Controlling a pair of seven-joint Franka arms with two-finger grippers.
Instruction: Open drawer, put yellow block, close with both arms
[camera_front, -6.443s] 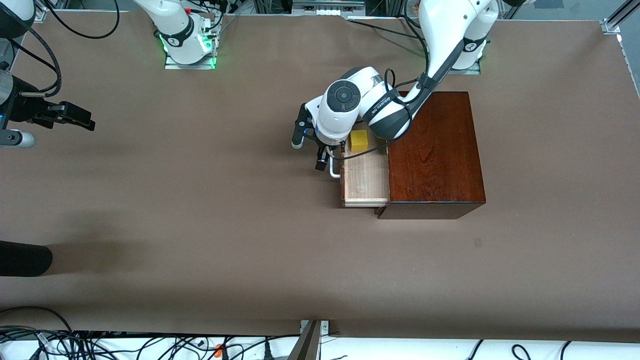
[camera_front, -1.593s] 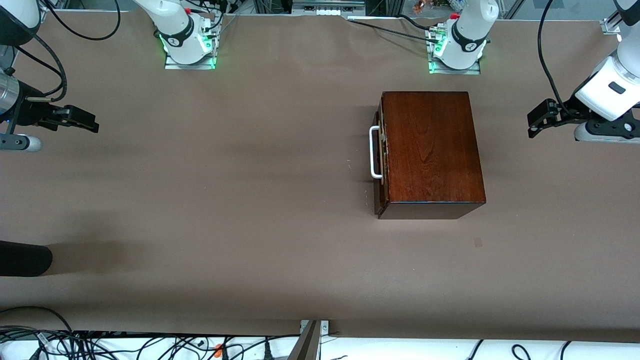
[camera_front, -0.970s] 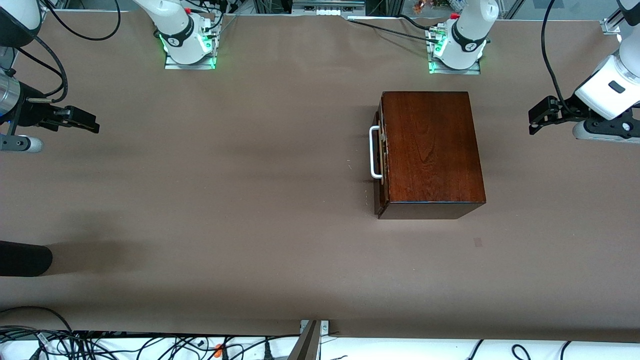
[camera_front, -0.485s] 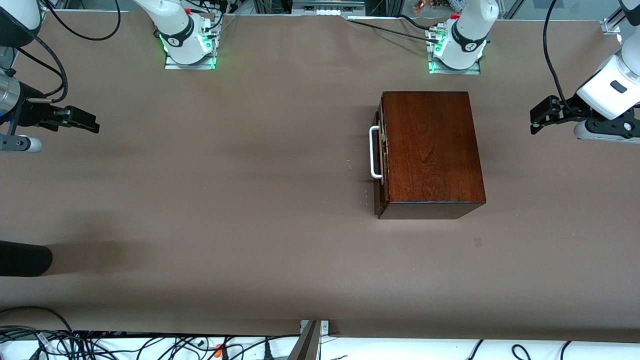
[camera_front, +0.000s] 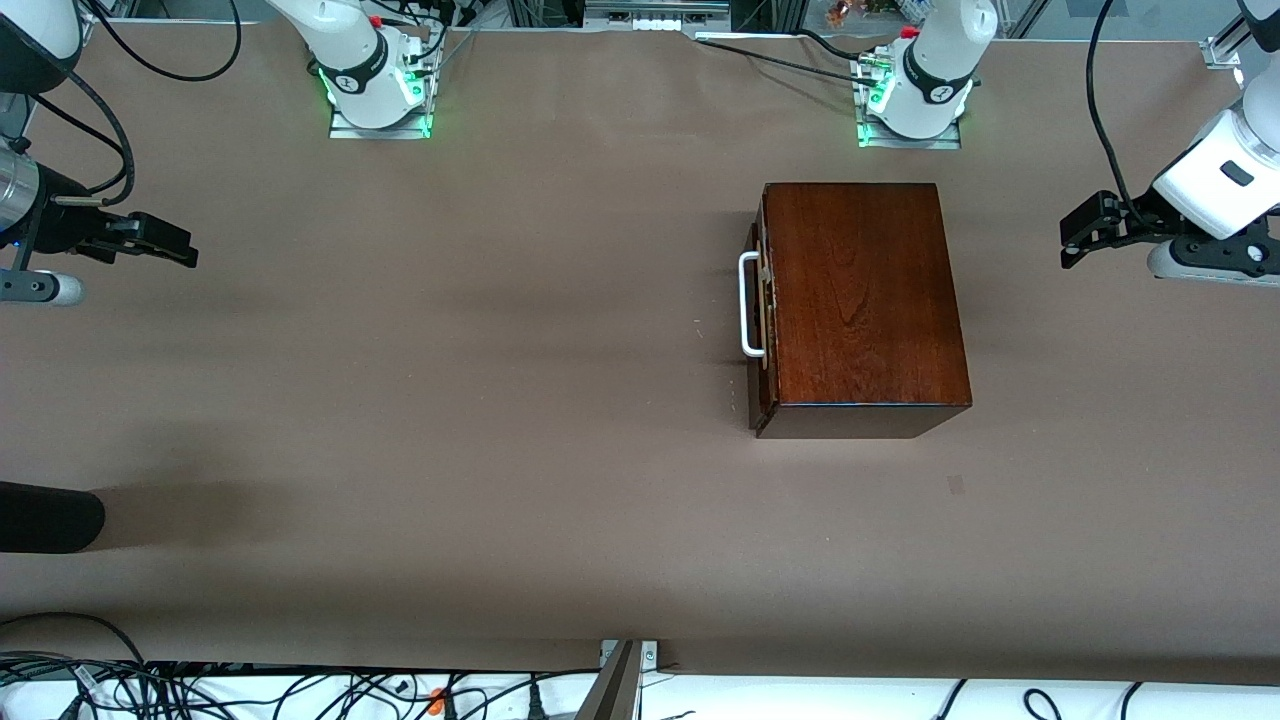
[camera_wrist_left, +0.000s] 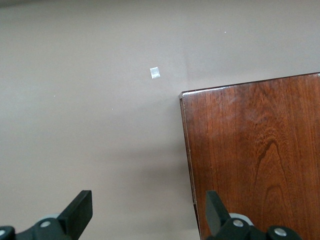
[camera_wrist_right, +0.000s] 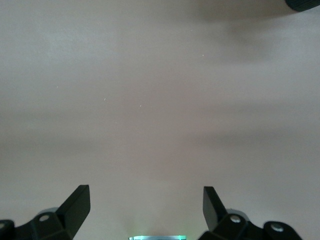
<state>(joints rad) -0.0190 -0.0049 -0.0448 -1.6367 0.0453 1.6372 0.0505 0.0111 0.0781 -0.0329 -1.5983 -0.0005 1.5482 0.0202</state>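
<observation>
The dark reddish-brown wooden box (camera_front: 860, 295) stands near the left arm's base. Its drawer is pushed in, and the white handle (camera_front: 748, 305) faces the right arm's end of the table. The yellow block is out of view. My left gripper (camera_front: 1068, 245) hangs open and empty over the table at the left arm's end, apart from the box. In the left wrist view the left gripper (camera_wrist_left: 147, 212) is open above bare table beside a corner of the box (camera_wrist_left: 255, 150). My right gripper (camera_front: 188, 250) waits open over the right arm's end; the right wrist view shows it (camera_wrist_right: 145, 205) with nothing between its fingers.
A small pale mark (camera_front: 956, 485) lies on the brown table, nearer to the front camera than the box. A dark rounded object (camera_front: 50, 517) juts in at the right arm's end. Cables (camera_front: 200, 690) run along the table's near edge.
Several seconds ago the left arm was at the open drawer with the yellow block inside. Now the drawer is shut and the left arm has withdrawn. Over the last second nothing visibly moved.
</observation>
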